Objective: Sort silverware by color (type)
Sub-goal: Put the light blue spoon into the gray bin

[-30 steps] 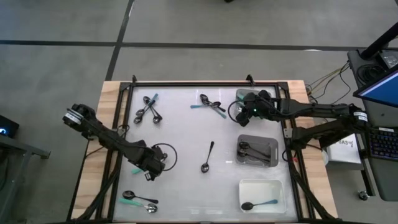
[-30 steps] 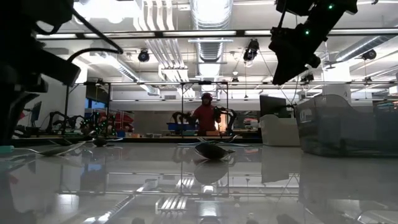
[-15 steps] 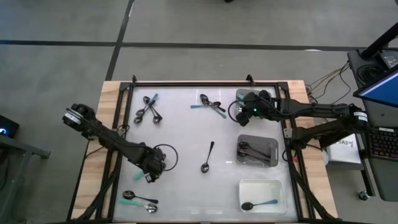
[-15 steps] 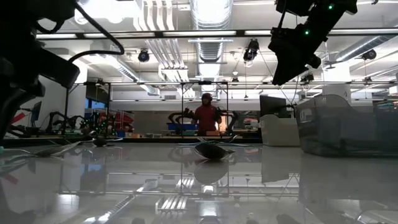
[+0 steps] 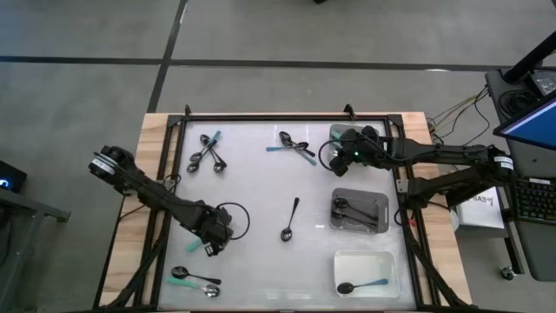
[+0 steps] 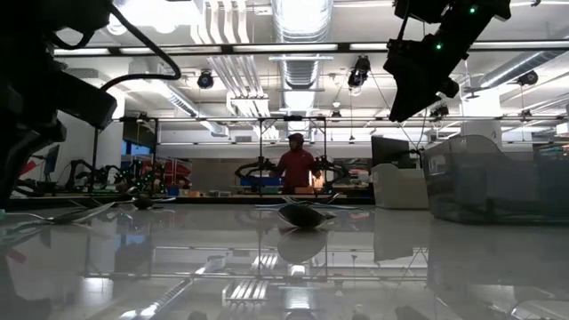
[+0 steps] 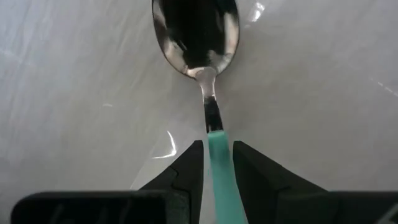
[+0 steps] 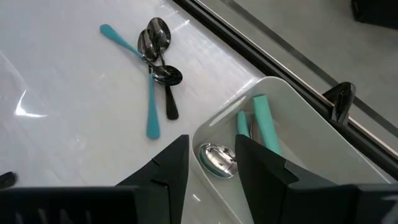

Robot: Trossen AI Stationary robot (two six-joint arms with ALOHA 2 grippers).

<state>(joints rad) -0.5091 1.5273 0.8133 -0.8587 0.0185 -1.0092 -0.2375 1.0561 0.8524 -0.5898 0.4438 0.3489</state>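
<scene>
My left gripper stands at the table's near left, pointing down, part open around a silver-bowled spoon with a teal handle. My right gripper hangs open, high over the far right, holding nothing. Below it, the right wrist view shows a white tray holding teal-handled spoons. A black spoon lies alone mid-table. Loose spoons lie in groups at the far left, the far middle and the near left. My left gripper has the spoon's teal handle between its two parted fingers, close to where the teal meets the metal neck. The fingers come from above and lie across the handle. The handle's free end sticks out beside the gripper. Whether the bowl rests on the table I cannot tell.
A grey tray with dark spoons lies at the right, and a white tray with a black-bowled teal spoon at the near right. A black rail frames the table. A person stands in the room beyond.
My left gripper has tipped slightly without leaving its place and stays part open around the teal handle.
</scene>
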